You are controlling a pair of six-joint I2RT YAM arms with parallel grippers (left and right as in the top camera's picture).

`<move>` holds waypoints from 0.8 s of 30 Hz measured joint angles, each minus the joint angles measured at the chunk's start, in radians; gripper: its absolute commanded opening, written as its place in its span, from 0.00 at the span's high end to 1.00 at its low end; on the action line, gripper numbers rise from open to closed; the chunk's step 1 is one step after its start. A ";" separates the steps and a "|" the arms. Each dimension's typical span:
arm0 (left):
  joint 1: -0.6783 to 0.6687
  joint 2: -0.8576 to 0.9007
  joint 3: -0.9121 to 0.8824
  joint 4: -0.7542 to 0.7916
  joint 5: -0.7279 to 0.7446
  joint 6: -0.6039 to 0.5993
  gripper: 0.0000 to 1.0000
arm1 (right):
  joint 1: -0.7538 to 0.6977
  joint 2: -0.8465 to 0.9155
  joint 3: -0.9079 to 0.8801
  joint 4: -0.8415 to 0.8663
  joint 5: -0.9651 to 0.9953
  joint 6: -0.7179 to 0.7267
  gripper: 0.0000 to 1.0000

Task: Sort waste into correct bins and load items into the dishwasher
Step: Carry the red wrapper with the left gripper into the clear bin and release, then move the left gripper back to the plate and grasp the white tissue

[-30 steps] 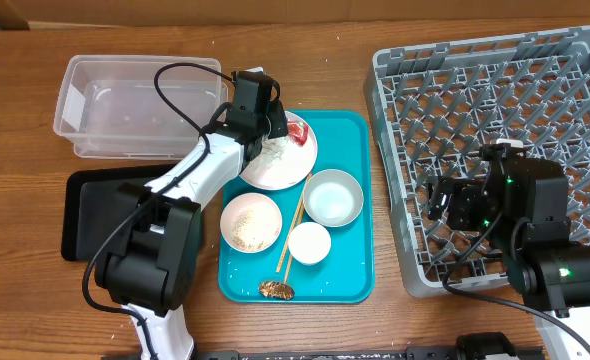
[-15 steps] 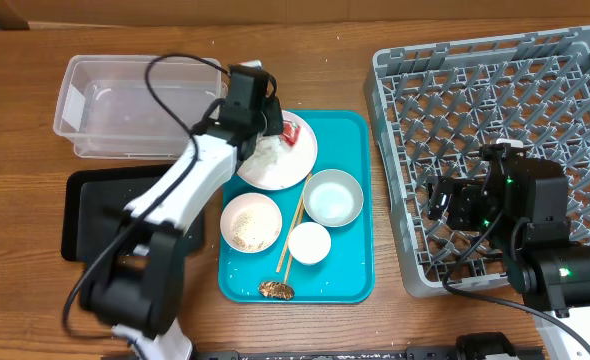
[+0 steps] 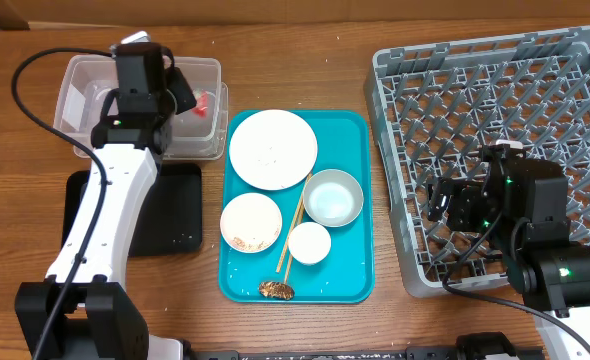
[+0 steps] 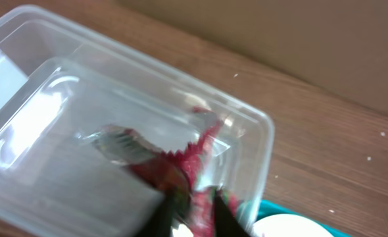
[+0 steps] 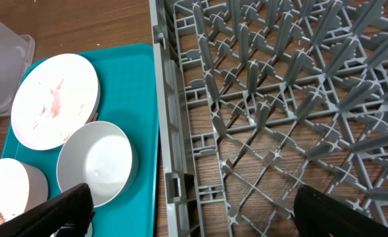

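My left gripper (image 3: 187, 95) hangs over the right end of the clear tub (image 3: 85, 100), the bin at the back left. The crinkled red wrapper (image 3: 207, 100) sits between its fingers, which stand only slightly apart. The left wrist view shows the same wrapper (image 4: 204, 141) above the tub (image 4: 82, 85), blurred around my gripper (image 4: 193, 207). The white plate (image 3: 272, 149) lies bare on the teal tray (image 3: 350, 270). My right gripper (image 5: 194, 210) is wide open and holds nothing, over the left part of the grey dish rack (image 3: 495, 100).
The teal tray also carries a white bowl with rice (image 3: 251, 222), a pale bowl (image 3: 333, 197), a small cup (image 3: 309, 243), chopsticks (image 3: 295, 225) and a brown scrap (image 3: 275, 290). A black tray (image 3: 170, 215) lies in front of the tub, partly under my left arm.
My left arm swung left from the plate to over the clear tub, taking the red wrapper along. The plate is now bare. The right arm has not moved.
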 measured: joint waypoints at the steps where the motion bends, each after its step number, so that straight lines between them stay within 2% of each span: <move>1: 0.002 0.000 0.000 -0.013 0.000 0.002 0.56 | 0.000 0.000 0.000 0.000 0.000 0.000 0.00; 3: 0.002 0.000 0.000 -0.035 0.005 0.010 0.47 | 0.000 0.000 0.000 0.000 0.000 0.000 0.00; 11: -0.057 0.000 0.000 -0.125 0.118 0.018 0.42 | 0.000 0.000 0.000 -0.002 0.000 0.000 0.00; 14: -0.131 0.000 0.000 -0.164 0.140 0.051 0.34 | 0.000 0.000 0.000 -0.002 0.000 0.000 0.00; 19: -0.274 0.042 0.001 -0.219 0.160 0.129 0.34 | 0.000 0.000 0.000 -0.003 0.000 0.000 0.00; 24: -0.313 0.158 0.001 -0.235 0.163 0.148 0.32 | 0.000 0.000 0.000 -0.004 0.000 0.000 0.00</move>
